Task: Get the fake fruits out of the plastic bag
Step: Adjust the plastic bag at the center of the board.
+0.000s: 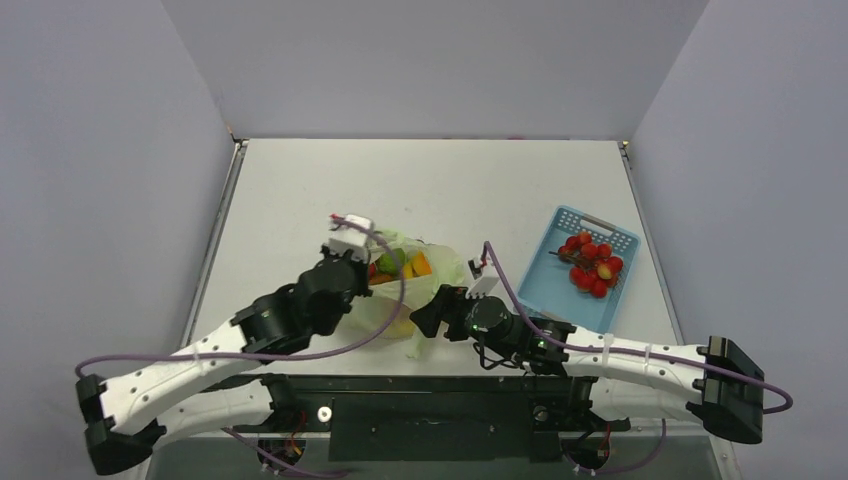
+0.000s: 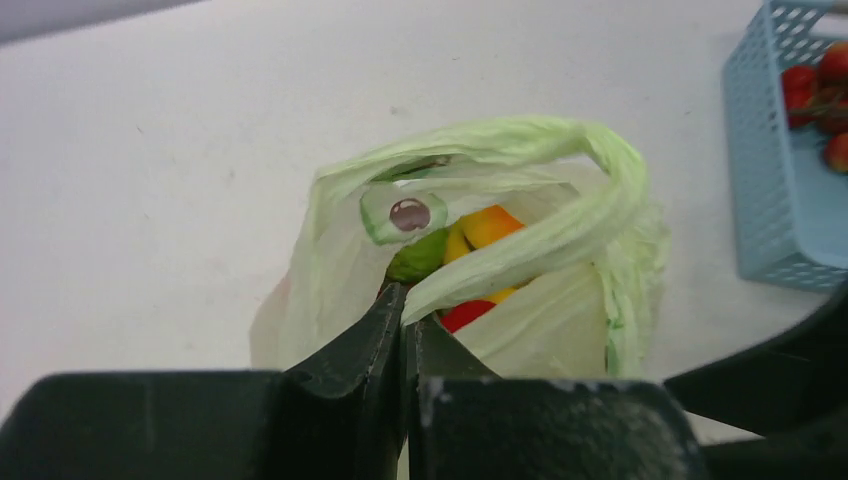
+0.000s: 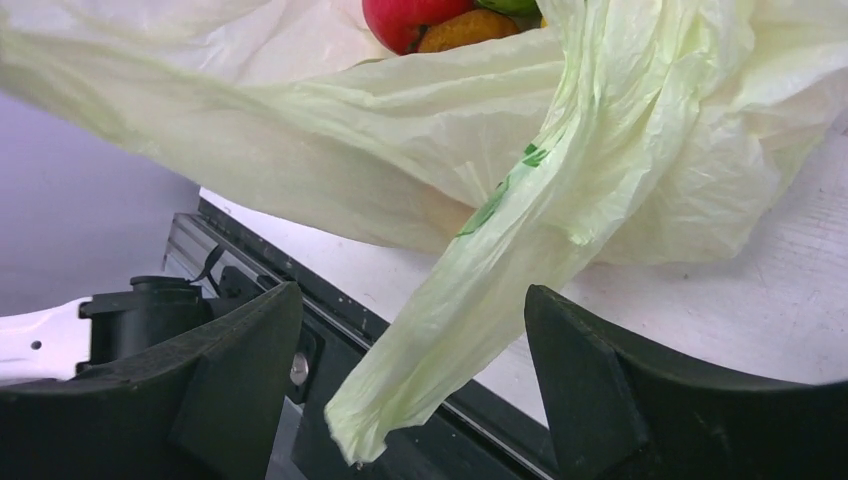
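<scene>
The plastic bag (image 1: pixel 425 290) stands near the table's front middle, mouth open upward. Fake fruits (image 1: pixel 400 265) lie inside: green (image 2: pixel 420 257), orange (image 2: pixel 490 225) and red (image 2: pixel 465 314). My left gripper (image 1: pixel 370 275) is at the bag's left rim, and in its wrist view it (image 2: pixel 405 308) is shut on a bag handle strap (image 2: pixel 540 240). My right gripper (image 1: pixel 422 318) is at the bag's near right side, open (image 3: pixel 410 375). A loose handle (image 3: pixel 470 300) hangs between its fingers (image 3: pixel 240 370) without being clamped. A red fruit (image 3: pixel 410 18) shows above it.
A blue lattice basket (image 1: pixel 560 285) stands at the right with a bunch of small red fruits (image 1: pixel 592 265); it also shows in the left wrist view (image 2: pixel 775 180). The table's front rail (image 3: pixel 260 255) lies just under the right gripper. Grey walls enclose the table.
</scene>
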You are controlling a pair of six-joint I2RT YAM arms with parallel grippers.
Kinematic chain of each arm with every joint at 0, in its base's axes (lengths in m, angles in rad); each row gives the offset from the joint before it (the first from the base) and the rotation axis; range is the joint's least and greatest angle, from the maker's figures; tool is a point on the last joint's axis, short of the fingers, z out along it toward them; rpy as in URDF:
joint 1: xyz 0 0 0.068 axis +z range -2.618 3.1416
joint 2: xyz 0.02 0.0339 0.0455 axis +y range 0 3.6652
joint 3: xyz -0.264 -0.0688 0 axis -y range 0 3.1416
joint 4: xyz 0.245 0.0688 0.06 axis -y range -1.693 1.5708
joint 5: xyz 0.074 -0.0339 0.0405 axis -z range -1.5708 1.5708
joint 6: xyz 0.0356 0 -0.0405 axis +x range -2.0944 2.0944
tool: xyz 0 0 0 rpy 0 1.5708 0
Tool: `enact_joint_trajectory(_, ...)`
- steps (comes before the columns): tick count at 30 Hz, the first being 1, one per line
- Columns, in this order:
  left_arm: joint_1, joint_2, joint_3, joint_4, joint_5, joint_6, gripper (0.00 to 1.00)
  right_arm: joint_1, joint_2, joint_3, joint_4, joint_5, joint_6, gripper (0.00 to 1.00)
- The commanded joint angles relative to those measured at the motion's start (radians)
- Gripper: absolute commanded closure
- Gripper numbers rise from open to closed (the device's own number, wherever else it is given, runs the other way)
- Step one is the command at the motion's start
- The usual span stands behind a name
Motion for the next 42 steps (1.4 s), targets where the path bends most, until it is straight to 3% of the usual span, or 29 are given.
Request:
enact_joint_trajectory(1,0.02,-0.308,-0.21,-0.04,0.125,-0.5,1.0,0.013,0.043,0.042,0.02,0.009,-0.028,0.23)
enact_joint_trajectory(5,0.021,-0.708,-0.453,0.11,0.198,-0.657,1.0,0.046,0.088,0.1,-0.063,0.043,-0.075,0.24)
enact_joint_trajectory(11,0.022,-0.919,-0.509,-0.081,0.136,-0.72,1.0,0.09,0.117,0.166,-0.157,0.115,-0.123,0.24)
enact_joint_trajectory(19,0.021,-0.855,-0.487,-0.112,0.158,-0.712,1.0,0.123,0.176,0.25,-0.224,0.157,-0.115,0.24)
enact_joint_trajectory(25,0.022,-0.798,-0.477,-0.082,0.17,-0.711,1.0,0.209,0.25,0.368,-0.532,0.397,0.006,0.25)
enact_joint_trajectory(37,0.022,-0.7,-0.447,-0.033,0.16,-0.727,1.0,0.22,0.489,0.497,-0.619,0.383,0.006,0.26)
enact_joint_trajectory(39,0.023,-0.652,-0.428,-0.03,0.154,-0.739,1.0,0.217,0.492,0.491,-0.588,0.371,-0.033,0.36)
enact_joint_trajectory(40,0.023,-0.635,-0.421,-0.028,0.154,-0.742,1.0,0.209,0.495,0.489,-0.561,0.352,-0.048,0.53)
enact_joint_trajectory(42,0.025,-0.582,-0.385,-0.022,0.158,-0.733,1.0,0.185,0.498,0.496,-0.541,0.343,-0.1,0.78)
